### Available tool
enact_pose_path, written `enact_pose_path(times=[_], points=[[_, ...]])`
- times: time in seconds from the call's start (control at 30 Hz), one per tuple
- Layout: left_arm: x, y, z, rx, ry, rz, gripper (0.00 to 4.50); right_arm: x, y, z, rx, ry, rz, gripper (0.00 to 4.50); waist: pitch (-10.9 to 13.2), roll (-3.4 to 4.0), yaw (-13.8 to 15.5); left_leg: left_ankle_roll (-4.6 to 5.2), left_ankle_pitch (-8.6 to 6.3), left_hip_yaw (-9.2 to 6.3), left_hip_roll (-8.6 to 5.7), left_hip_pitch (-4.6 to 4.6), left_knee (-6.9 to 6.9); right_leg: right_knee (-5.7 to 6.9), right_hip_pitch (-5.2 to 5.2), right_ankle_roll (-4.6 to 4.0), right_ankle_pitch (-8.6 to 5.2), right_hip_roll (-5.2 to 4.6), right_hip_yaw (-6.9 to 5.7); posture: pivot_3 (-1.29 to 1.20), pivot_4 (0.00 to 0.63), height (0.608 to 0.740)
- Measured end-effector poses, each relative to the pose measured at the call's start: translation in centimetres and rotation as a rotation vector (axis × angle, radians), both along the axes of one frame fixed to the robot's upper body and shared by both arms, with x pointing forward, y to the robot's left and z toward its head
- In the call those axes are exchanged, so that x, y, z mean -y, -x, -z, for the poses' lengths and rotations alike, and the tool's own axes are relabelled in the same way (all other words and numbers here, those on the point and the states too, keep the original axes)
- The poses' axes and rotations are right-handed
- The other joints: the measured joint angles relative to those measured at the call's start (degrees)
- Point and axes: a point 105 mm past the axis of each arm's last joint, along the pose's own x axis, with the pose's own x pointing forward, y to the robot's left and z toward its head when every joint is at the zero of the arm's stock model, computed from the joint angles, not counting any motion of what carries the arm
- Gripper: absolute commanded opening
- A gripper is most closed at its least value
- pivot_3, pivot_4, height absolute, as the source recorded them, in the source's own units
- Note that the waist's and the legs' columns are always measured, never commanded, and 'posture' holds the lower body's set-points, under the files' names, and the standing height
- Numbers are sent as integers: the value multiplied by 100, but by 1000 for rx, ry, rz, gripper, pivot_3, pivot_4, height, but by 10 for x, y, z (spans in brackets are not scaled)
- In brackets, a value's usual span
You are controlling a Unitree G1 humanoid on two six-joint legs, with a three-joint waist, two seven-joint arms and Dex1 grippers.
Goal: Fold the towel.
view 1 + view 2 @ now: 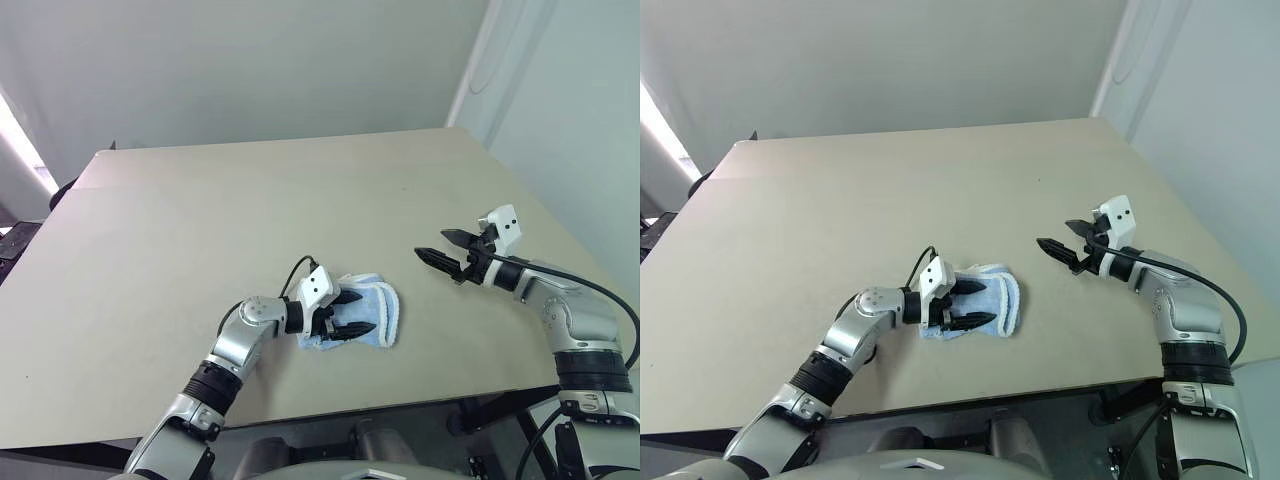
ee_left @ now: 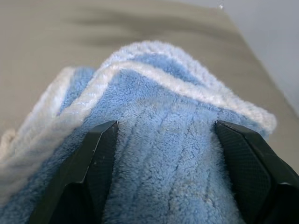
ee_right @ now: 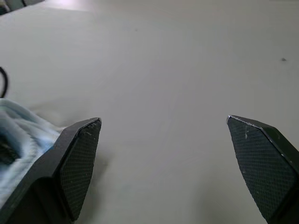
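Observation:
The towel [image 1: 383,312] is a light blue cloth with white edging, lying folded into a small bundle on the tan table [image 1: 250,200] near its front edge. My left gripper [image 1: 355,313] lies over the towel's left part, open, with its black fingers [image 1: 352,297] spread across the top of the cloth. In the left wrist view the towel [image 2: 163,144] fills the space between and beyond the two fingers. My right gripper [image 1: 433,243] hovers open over bare table to the right of the towel, pointing toward it, with nothing in it. The right wrist view catches the towel's edge [image 3: 18,135].
The table's front edge [image 1: 330,412] runs just below the towel. Its right edge [image 1: 560,225] passes beside my right arm. A grey wall stands behind the table and dark objects [image 1: 20,240] sit off its left side.

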Motion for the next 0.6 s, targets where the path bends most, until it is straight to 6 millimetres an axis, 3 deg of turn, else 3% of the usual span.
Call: enact_pose_path(times=[0.1, 0.27, 0.6], points=[[3, 0, -1, -3, 14, -1, 3473, -7, 4, -4, -12, -30, -39, 4500, 0, 0, 13, 0, 0, -2, 0, 12, 3, -2, 19, 0, -3, -1, -2, 0, 0, 740], [4, -2, -2, 15, 23, -15, 3473, -14, 15, 5, -131, -108, -93, 4500, 0, 0, 18, 2, -1, -2, 0, 10, 3, -6, 19, 1, -1, -2, -2, 0, 0, 740], [-3, -4, -20, 103, 69, -78, 3473, -30, 50, 35, -553, -200, -212, 4500, 2, -3, 8, 3, -2, -3, 6, 9, 5, -5, 17, 1, -2, 1, -4, 0, 0, 740]])
